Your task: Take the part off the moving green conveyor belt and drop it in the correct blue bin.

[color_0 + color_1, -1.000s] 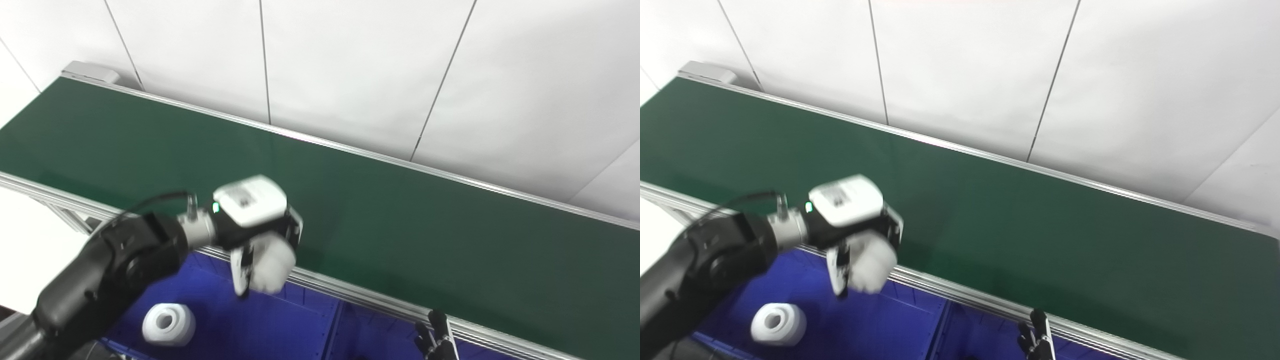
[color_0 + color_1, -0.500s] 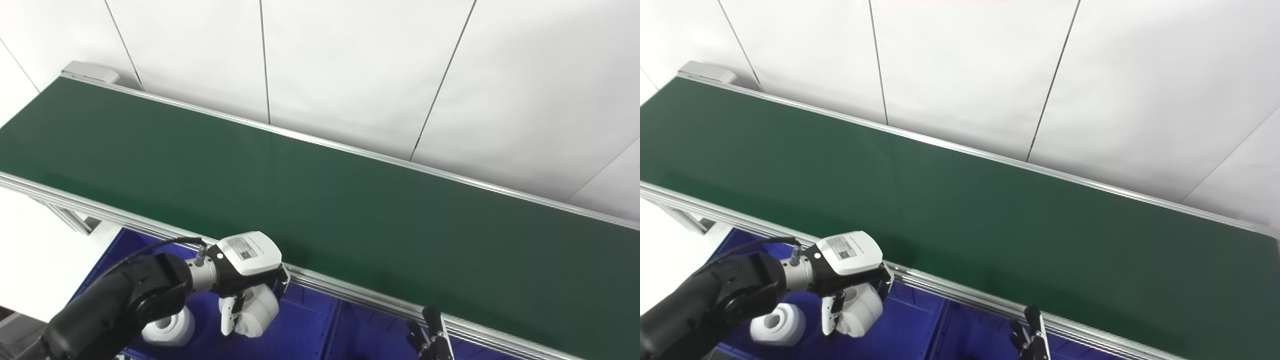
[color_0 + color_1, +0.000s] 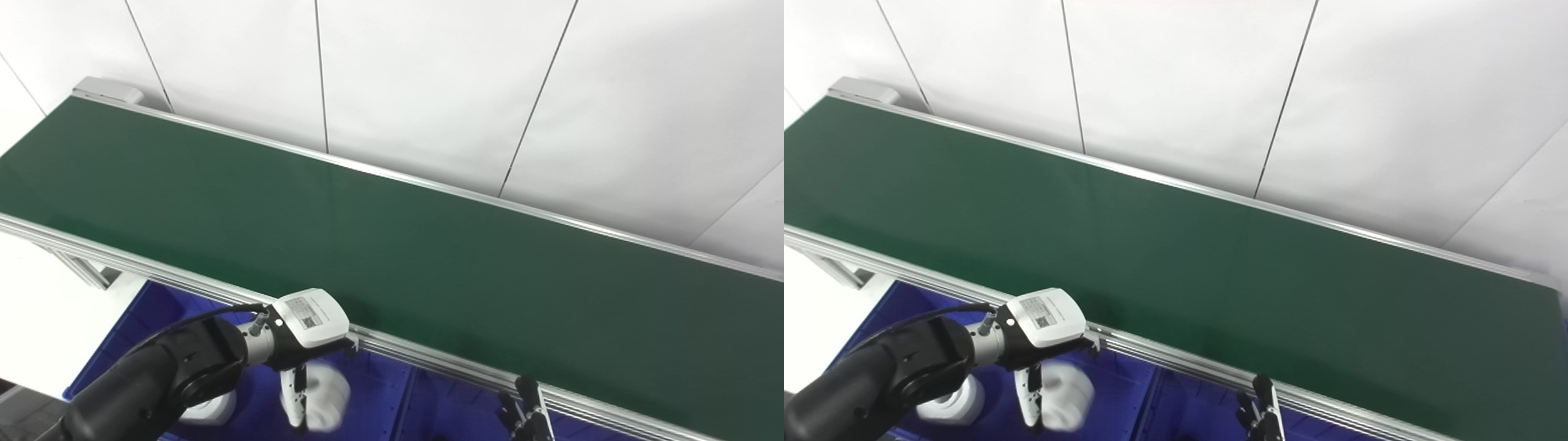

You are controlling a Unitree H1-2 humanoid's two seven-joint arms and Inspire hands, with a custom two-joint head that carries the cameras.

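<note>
The white part [image 3: 324,397] is blurred just below the left hand [image 3: 303,343], over the blue bin [image 3: 373,398] — its axis and facing cannot be told, nor whether the fingers [image 3: 295,398] grip it. The hand's white back bears a small label with a square code, unreadable. Another white ring-shaped part [image 3: 949,401] lies in the bin at left; the right hand [image 3: 520,416] barely shows, state unclear — beyond runs the green conveyor belt [image 3: 429,263].

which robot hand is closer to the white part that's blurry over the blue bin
Left. The left robot hand is directly above the white part, with a finger beside it. The right robot hand is far off to the right at the bottom edge, below the conveyor rail.
</note>
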